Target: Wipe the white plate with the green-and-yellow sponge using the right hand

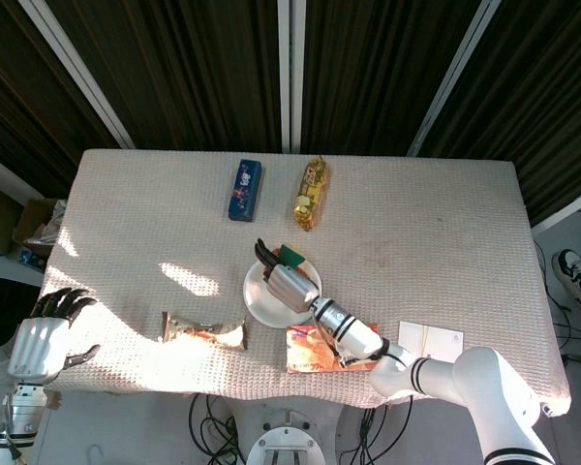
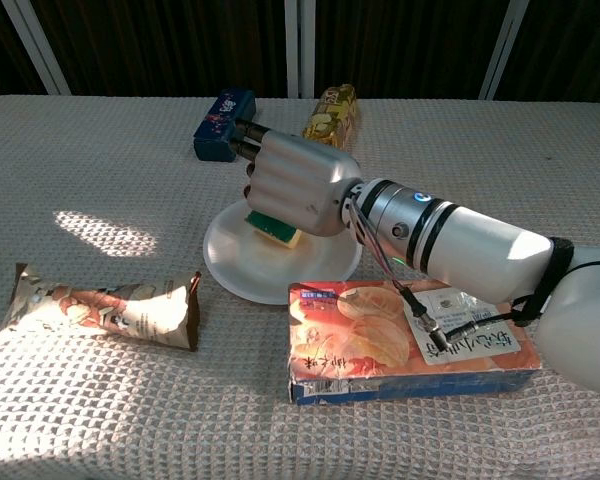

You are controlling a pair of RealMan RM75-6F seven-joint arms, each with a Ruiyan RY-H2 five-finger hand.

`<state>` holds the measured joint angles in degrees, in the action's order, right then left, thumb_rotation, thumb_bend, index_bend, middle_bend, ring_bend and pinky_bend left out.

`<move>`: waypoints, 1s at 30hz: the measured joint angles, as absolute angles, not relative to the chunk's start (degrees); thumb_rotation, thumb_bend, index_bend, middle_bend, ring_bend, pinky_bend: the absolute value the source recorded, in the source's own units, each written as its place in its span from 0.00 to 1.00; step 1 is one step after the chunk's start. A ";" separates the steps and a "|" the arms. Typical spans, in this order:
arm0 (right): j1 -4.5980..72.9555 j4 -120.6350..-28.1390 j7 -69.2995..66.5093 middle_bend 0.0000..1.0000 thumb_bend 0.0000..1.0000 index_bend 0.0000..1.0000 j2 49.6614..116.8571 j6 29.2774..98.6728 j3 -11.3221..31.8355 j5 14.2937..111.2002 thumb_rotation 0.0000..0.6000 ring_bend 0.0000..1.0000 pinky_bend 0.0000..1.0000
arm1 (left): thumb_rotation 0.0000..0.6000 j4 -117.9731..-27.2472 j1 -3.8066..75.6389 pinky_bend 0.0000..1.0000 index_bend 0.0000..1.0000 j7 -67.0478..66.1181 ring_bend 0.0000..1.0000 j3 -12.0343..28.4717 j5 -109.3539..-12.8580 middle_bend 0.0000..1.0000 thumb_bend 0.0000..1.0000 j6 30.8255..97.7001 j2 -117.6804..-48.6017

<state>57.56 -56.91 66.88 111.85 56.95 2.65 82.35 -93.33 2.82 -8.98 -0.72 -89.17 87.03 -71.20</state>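
Right hand (image 2: 298,185) has its fingers clamped over the green-and-yellow sponge (image 2: 271,226), pressing it flat on the white plate (image 2: 242,270) near mid-table (image 1: 445,223). Sponge's long axis runs slantwise across the plate's far half. Left hand (image 1: 41,341) off the table's left edge, fingers loosely spread, holding nothing

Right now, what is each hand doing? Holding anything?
Left hand: open, holding nothing, at the table's near left edge.
Right hand: holds the green-and-yellow sponge on the white plate.
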 measured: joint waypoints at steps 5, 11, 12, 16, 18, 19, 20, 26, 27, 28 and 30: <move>57.39 -57.72 66.90 0.33 0.33 0.43 112.02 56.21 2.27 83.54 1.00 0.06 0.00 | 1.00 -93.44 2.86 0.18 0.31 -9.13 0.17 -0.68 -89.14 0.22 0.05 86.89 -71.25; 57.29 -54.52 68.26 0.33 0.33 0.43 113.05 55.14 2.27 83.79 1.00 0.07 0.00 | 1.00 -93.33 2.82 0.18 0.31 -9.04 0.17 -0.71 -88.90 0.21 0.05 86.63 -71.26; 57.27 -53.76 68.46 0.33 0.33 0.43 113.20 55.10 2.52 83.69 1.00 0.07 0.00 | 1.00 -93.31 2.83 0.18 0.31 -9.01 0.17 -0.70 -88.91 0.21 0.05 86.62 -71.26; 57.23 -51.11 68.59 0.33 0.33 0.43 113.59 55.64 4.65 83.06 1.00 0.07 0.00 | 1.00 -93.29 2.84 0.18 0.31 -8.96 0.17 -0.63 -89.06 0.22 0.05 86.77 -71.21; 57.21 -51.07 68.23 0.33 0.34 0.43 113.34 56.53 5.58 83.00 1.00 0.07 0.00 | 1.00 -93.32 2.86 0.18 0.31 -8.97 0.17 -0.60 -89.13 0.21 0.05 86.79 -71.19; 57.18 -51.36 68.06 0.33 0.34 0.43 113.13 56.81 5.71 83.05 1.00 0.07 0.00 | 1.00 -93.34 2.87 0.18 0.31 -8.99 0.17 -0.59 -89.17 0.21 0.05 86.79 -71.18; 57.12 -52.02 67.81 0.33 0.34 0.43 112.81 57.02 5.77 83.19 1.00 0.07 0.00 | 1.00 -93.35 2.89 0.18 0.31 -9.01 0.17 -0.58 -89.20 0.21 0.05 86.78 -71.18; 56.63 -56.82 67.09 0.33 0.34 0.43 111.66 57.10 4.26 84.96 1.00 0.07 0.00 | 1.00 -93.40 3.06 0.18 0.31 -9.11 0.17 -0.53 -89.24 0.21 0.05 86.55 -71.31; 56.56 -57.07 67.08 0.33 0.34 0.43 111.73 56.93 3.76 85.38 1.00 0.07 0.00 | 1.00 -93.37 3.04 0.18 0.31 -9.10 0.17 -0.55 -89.23 0.21 0.05 86.54 -71.33; 56.49 -57.13 67.10 0.33 0.34 0.43 111.89 56.77 3.27 85.85 1.00 0.07 0.00 | 1.00 -93.34 3.01 0.18 0.31 -9.09 0.17 -0.57 -89.18 0.21 0.05 86.53 -71.33; 56.27 -56.73 67.12 0.33 0.34 0.43 112.49 56.46 2.48 86.60 1.00 0.07 0.00 | 1.00 -93.27 2.91 0.18 0.31 -9.01 0.17 -0.61 -89.02 0.21 0.05 86.52 -71.27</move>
<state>56.27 -56.73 67.12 112.49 56.46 2.48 86.60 -93.27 2.91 -9.01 -0.61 -89.02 86.52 -71.27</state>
